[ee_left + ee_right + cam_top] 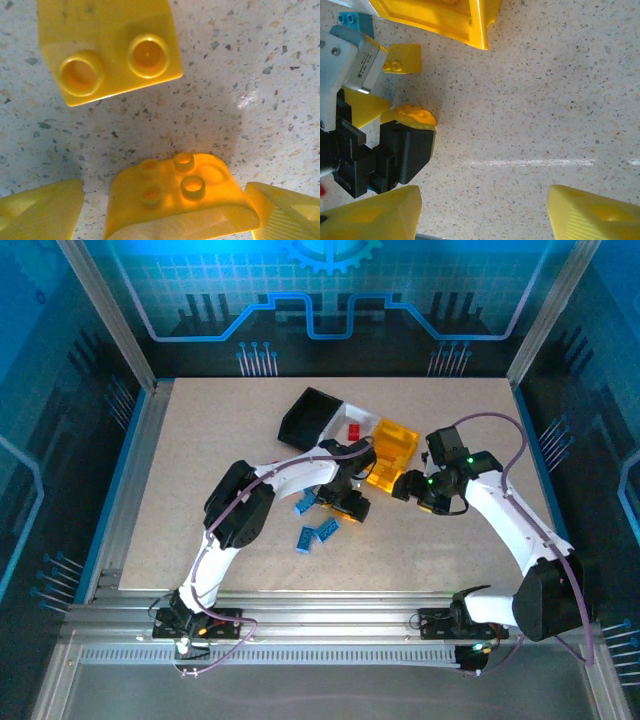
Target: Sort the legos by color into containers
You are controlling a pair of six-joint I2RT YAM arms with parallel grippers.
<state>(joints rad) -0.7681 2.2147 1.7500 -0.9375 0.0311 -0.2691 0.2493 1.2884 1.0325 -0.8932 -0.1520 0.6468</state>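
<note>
We counted two yellow legos on the counter (250,100). The rounded yellow brick (175,200) sat between the wide-spread fingers (40,210) of the left end effector (164,189), and the two-stud yellow brick (107,50) lay just beyond it. We counted at least four blue bricks (306,538) nearby and one red brick (353,430) in the white bin (362,412), which stood between the black bin (300,420) and the yellow-orange bin (395,435). The right end effector (484,200) gaped wide, holding nothing.

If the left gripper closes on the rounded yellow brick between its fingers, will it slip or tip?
The rounded yellow brick looks hard and glossy, so it probably keeps its shape but may slip. Its rounded outline offers the left gripper little flat surface, so it might twist.
</note>
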